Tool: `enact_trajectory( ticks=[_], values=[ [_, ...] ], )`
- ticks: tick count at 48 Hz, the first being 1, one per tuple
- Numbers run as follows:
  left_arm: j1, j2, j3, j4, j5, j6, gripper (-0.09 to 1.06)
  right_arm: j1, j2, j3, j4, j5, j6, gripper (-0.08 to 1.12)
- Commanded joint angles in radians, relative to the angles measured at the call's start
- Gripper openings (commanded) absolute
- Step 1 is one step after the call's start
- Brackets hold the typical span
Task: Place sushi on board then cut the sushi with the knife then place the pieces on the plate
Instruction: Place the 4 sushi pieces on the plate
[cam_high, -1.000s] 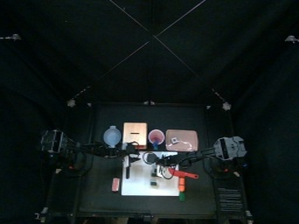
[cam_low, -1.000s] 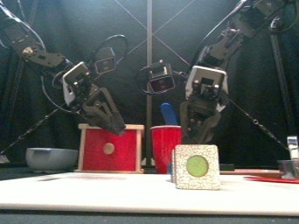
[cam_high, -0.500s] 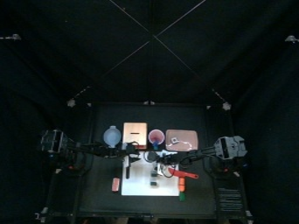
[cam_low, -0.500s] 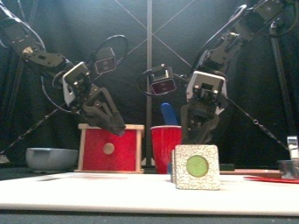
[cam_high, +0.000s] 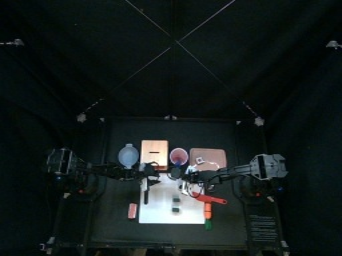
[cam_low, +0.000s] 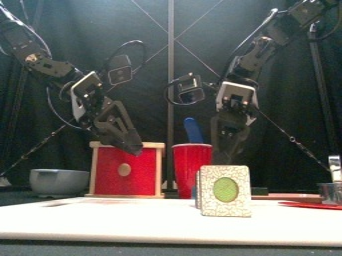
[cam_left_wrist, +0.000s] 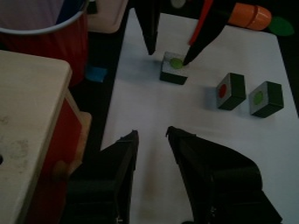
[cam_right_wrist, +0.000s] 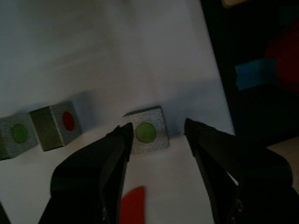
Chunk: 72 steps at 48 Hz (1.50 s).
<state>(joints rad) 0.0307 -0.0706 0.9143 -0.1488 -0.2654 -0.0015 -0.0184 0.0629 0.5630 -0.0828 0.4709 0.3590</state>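
1. As the top view shows, the right gripper (cam_high: 189, 188) hangs over the white board (cam_high: 163, 212). The pink tray (cam_high: 207, 157) lies behind it, and the red knife (cam_high: 211, 200) is on the board's right side. Judged risk: a carry to the tray passes near the red cup (cam_high: 178, 155) and could knock it.
2. Front view: one sushi piece (cam_low: 225, 190) stands on the board with its green-centred face to the front. The right arm descends steeply, its gripper just above the piece and apart from it. The left gripper (cam_low: 127, 142) hangs over the board, in front of the wooden box (cam_low: 124, 170), clear of the work.
3. Left wrist view: the left jaws stand apart and hold nothing. Two further pieces (cam_left_wrist: 228, 90) lie apart on the board.
4. Right wrist view: the right jaws stand apart, straddling the piece without contact. The piece appears slightly nearer one jaw. Judged risk: that jaw touches first and tips or pushes the piece, so the grip fails.
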Motion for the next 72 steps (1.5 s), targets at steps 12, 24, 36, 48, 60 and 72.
enact_trajectory(
  ticks=[12, 24, 36, 48, 60, 72],
  values=[
    [0.003, -0.008, -0.011, -0.002, -0.005, 0.000, 0.74, 0.003, -0.040, -0.005, 0.038, -0.009, -0.008, 0.86],
    [0.003, -0.008, -0.011, 0.000, -0.005, 0.000, 0.74, 0.005, -0.003, -0.005, 0.041, -0.028, -0.005, 0.86],
    [0.003, -0.008, -0.011, 0.000, -0.005, 0.000, 0.74, 0.005, 0.020, -0.003, 0.038, -0.032, -0.006, 0.86],
    [0.003, -0.008, -0.011, 0.000, -0.005, 0.000, 0.74, 0.021, 0.048, -0.006, 0.043, -0.034, -0.008, 0.86],
    [0.005, -0.008, -0.011, -0.002, -0.005, 0.000, 0.74, 0.023, 0.035, -0.015, 0.043, -0.044, -0.002, 0.86],
    [0.003, -0.008, -0.011, 0.000, -0.005, 0.000, 0.74, 0.023, 0.017, -0.015, 0.049, -0.035, -0.002, 0.98]
  ],
)
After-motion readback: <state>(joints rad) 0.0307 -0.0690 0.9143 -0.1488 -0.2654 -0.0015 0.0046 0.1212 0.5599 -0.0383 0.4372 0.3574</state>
